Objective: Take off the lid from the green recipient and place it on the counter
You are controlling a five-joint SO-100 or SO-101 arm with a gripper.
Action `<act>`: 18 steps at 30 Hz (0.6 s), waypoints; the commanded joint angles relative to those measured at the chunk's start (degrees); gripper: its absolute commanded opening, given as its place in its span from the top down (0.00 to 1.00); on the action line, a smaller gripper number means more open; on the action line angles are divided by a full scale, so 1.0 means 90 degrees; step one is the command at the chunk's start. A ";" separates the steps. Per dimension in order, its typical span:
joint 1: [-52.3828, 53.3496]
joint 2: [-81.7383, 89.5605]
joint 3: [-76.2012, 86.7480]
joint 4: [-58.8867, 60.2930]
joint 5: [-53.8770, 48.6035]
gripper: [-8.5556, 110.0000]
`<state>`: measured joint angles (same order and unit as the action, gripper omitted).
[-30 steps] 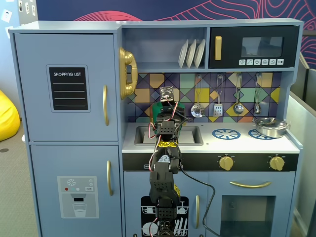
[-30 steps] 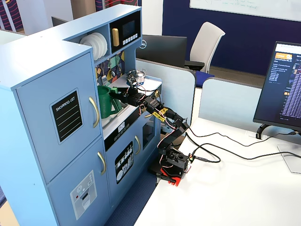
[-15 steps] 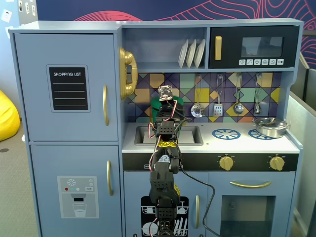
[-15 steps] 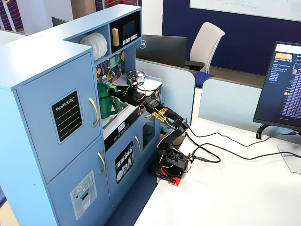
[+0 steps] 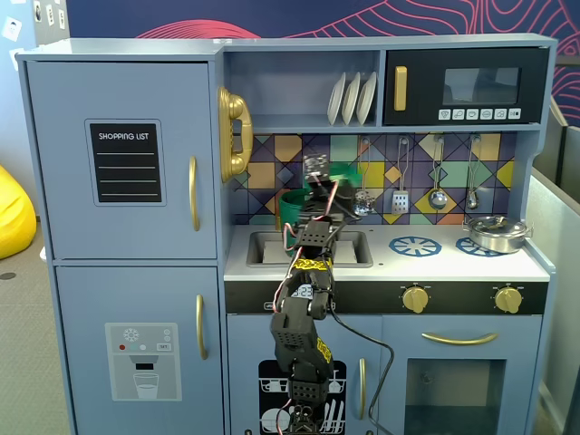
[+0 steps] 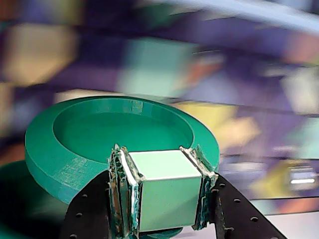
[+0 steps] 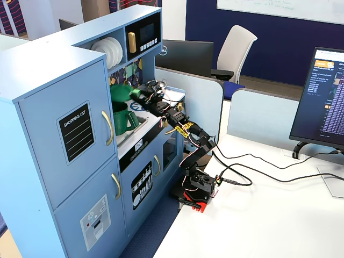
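My gripper (image 6: 160,167) is shut on the pale green square knob (image 6: 164,199) of the green lid (image 6: 75,154), which I hold tilted, its recessed side toward the wrist camera. In both fixed views the lid (image 5: 350,173) (image 7: 119,92) hangs in the air above and apart from the dark green recipient (image 5: 292,210) (image 7: 121,118). The recipient stands at the left of the white counter (image 5: 435,263) in the sink; its dark blurred edge shows at lower left in the wrist view (image 6: 20,199). My gripper (image 5: 319,177) (image 7: 137,94) is in front of the tiled backsplash.
A silver pot (image 5: 497,233) sits on the right burner ring. The sink recess (image 5: 267,249) lies below the arm. A blue burner ring (image 5: 415,246) is bare. Utensils (image 5: 439,195) hang on the backsplash. A shelf with white plates (image 5: 352,98) is overhead.
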<state>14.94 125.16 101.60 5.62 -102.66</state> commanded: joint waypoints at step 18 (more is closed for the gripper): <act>0.2256 -0.0342 0.1328 -0.1436 0.0469 0.93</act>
<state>33.84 121.99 112.06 -1.32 -99.58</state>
